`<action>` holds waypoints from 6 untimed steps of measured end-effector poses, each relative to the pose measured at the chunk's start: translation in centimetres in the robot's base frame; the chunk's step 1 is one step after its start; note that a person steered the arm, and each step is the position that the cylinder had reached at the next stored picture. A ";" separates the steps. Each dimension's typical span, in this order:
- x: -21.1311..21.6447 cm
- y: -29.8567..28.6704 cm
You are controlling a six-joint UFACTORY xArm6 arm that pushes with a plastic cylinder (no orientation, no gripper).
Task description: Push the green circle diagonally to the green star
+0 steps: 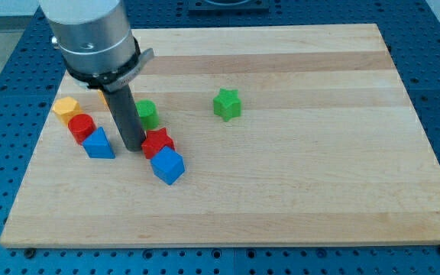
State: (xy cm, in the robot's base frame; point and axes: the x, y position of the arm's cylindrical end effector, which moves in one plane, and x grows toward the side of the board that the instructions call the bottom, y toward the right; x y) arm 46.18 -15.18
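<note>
The green circle [148,113] sits on the wooden board at the view's left, partly hidden behind my rod. The green star [226,104] lies to its right, near the board's middle, a clear gap away. My tip [134,147] rests on the board just below and left of the green circle, touching or nearly touching the red star [158,142] on its left side.
A blue cube [167,166] sits just below the red star. A blue triangle [98,143], a red cylinder [82,126] and a yellow hexagon [66,107] cluster left of my tip. A yellow block [104,96] peeks from behind the rod.
</note>
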 end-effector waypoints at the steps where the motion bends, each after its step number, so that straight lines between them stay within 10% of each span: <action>1: -6.2 0.7; 4: -17.2 2.7; 6: -7.5 6.4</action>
